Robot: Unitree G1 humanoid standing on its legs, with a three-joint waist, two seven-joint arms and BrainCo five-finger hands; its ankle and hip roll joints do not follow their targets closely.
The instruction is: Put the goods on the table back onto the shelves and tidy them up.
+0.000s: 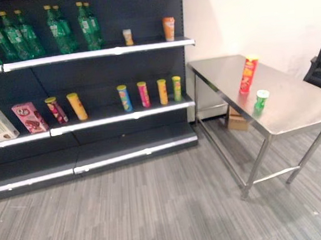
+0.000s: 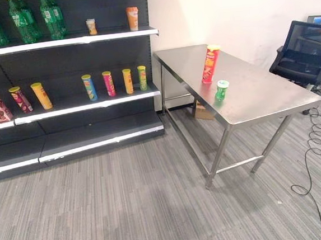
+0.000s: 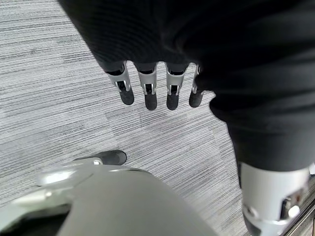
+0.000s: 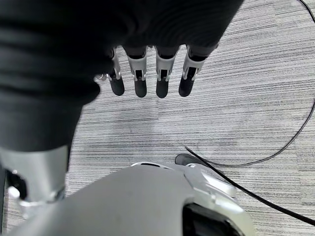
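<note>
Green can point(image 1: 261, 100) beside red can point(image 1: 248, 74) on table point(image 1: 305, 107).

Tall red can point(image 1: 248, 74) upright on table point(image 1: 294, 108), short green can point(image 1: 260, 100) beside it

The table point(image 2: 271, 96) is brushed metal with a soft sheen, on bare metal legs. The shelves point(image 1: 104, 53) are matt dark panels with shiny pale edge strips. The bottles point(image 1: 57, 28) look like glossy green plastic. The floor point(image 1: 129, 212) is matt, ribbed grey carpet.
</note>
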